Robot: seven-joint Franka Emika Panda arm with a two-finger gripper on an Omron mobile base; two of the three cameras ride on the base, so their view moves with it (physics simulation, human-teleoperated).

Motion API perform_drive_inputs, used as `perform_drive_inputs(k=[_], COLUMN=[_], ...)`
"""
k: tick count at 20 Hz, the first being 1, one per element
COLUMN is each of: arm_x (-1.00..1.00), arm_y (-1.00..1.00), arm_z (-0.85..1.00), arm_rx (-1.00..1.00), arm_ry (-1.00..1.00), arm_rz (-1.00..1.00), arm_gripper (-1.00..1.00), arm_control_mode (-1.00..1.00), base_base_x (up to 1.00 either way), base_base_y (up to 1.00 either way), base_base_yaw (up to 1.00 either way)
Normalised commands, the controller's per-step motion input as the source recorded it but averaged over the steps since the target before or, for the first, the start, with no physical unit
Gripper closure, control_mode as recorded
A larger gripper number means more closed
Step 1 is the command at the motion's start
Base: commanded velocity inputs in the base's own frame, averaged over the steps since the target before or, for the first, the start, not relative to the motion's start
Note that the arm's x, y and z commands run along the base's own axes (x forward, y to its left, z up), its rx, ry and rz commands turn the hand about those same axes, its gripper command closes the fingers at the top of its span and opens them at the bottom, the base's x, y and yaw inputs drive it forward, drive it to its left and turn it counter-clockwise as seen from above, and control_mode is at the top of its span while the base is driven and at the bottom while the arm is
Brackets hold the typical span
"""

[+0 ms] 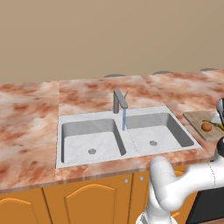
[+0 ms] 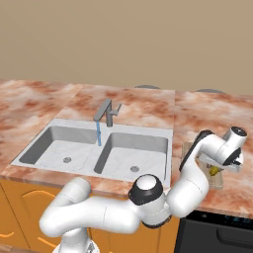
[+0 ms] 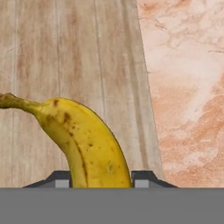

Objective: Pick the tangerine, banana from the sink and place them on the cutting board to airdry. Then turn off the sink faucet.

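Nearest the hand camera, one banana (image 3: 85, 144) lay between the two dark fingertips (image 3: 143, 179) of the tool (image 3: 101, 180), its stem end reaching away over the wood. The jaws stood close against the fruit's sides, clenched on the banana or only just easing; the hand view did not settle which. Beneath it ran the cutting board (image 3: 65, 52), and the board's edge passed just beside the banana, with the marbled bench (image 3: 188, 87) beyond that edge.

From the left base view, the board (image 1: 197, 119) sat on the bench to the right of the sink (image 1: 127, 151), close to its rim. One tangerine (image 1: 206, 127) rested on the board, near the tool's end of the arm. In the right base view a sliver of yellow banana (image 2: 214, 171) showed under the hand, over the board.

The sink had two basins, each with one round drain, and both basins held no fruit. One sink faucet (image 1: 119, 100) stood behind the divider between the basins, a blue stream (image 1: 124, 119) falling from its spout. Farther back, bare bench stretched to the wall on both sides of the faucet.
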Motion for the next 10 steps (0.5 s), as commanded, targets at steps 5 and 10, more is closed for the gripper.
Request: perform_drive_inputs(k=[5,10], arm_x=[0.0,-0.04], arm_y=[0.0,0.01], arm_z=[-0.03,0.02], arm_rx=[0.0,0.0], arm_ry=[0.01,0.0], arm_rz=[0.0,0.0], arm_gripper=[-1.0,-1.0], arm_control_mode=[-1.0,-1.0], base_base_x=[0.0,0.0], base_base_y=[0.0,0.0], base_base_yaw=[0.0,0.0])
